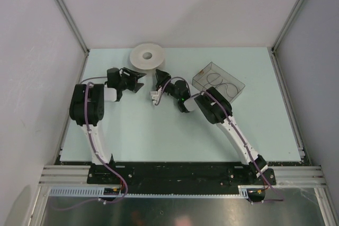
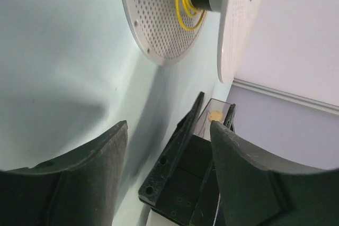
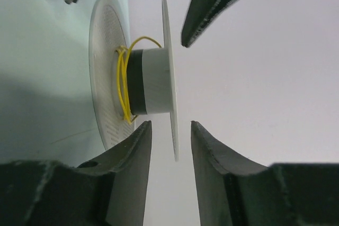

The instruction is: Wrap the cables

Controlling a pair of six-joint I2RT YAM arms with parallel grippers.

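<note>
Okay, white spool (image 1: 148,55) lies flat on the far middle of the bench (image 1: 159,130), one perforated flange down. The cables (image 3: 123,80) are thin yellow wire in a few loose turns round the spool hub, bunched at the bench-side flange, one loop bulging off the hub.

Left gripper (image 2: 168,125) sits just left of the spool and low to the bench, jaws wide apart with nothing held. Right gripper (image 3: 170,125) is just near-right of the spool and points at it. Its jaws are partly open with a narrow gap. The top flange rim lines up with that gap but clear space shows on both sides, so no grip.

A clear plastic box (image 1: 218,82) is right of the spool. Thin loops show inside it, too small to identify.
</note>
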